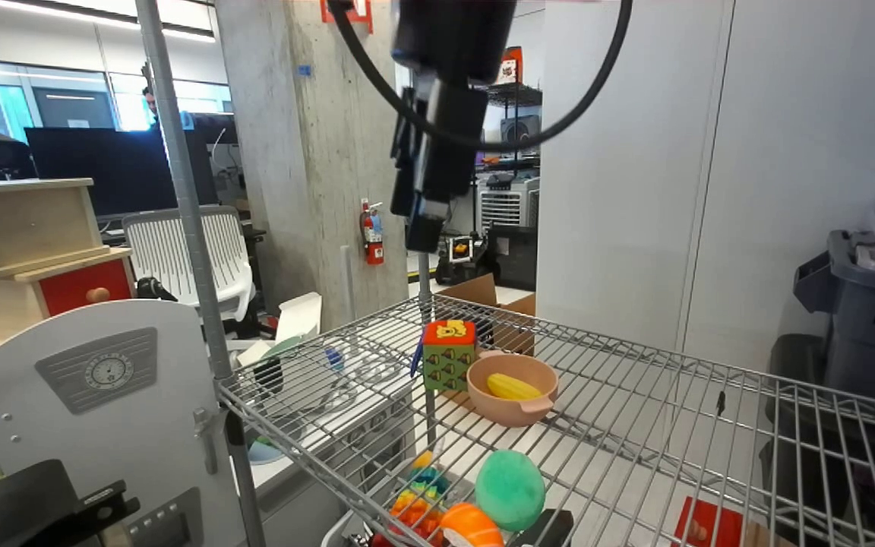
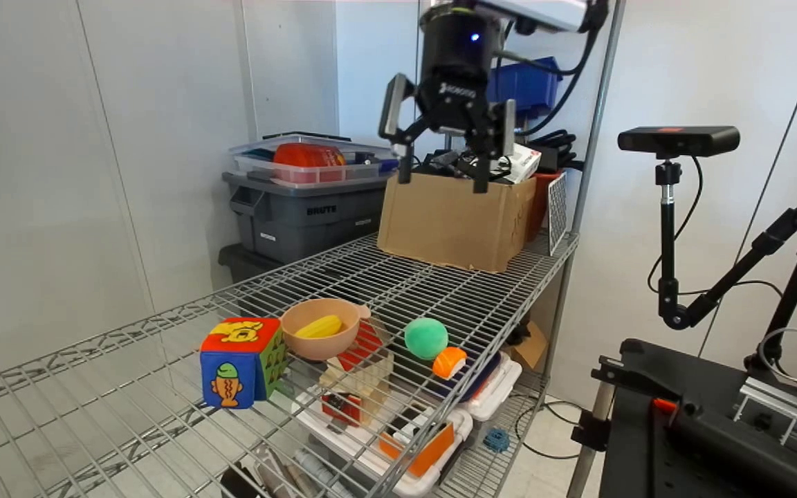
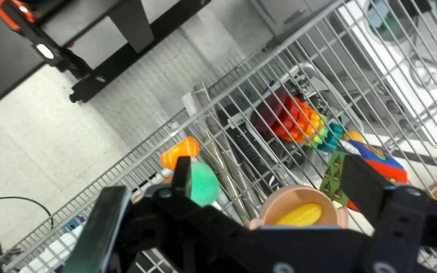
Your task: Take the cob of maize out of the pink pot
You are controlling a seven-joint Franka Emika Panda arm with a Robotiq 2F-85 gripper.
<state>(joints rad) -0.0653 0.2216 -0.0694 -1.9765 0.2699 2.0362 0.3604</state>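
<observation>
One cob of maize (image 1: 513, 387) — not yet out.
In an exterior view the pink pot (image 1: 502, 412) holds it; in an exterior view the claw (image 2: 443, 176) hangs spread, unladen; in the wrist view it's untouched — grasp and lift remain.

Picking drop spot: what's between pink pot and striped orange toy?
The round green object sits roughly between the pink pot and the striped orange toy; all three views show it.
</observation>
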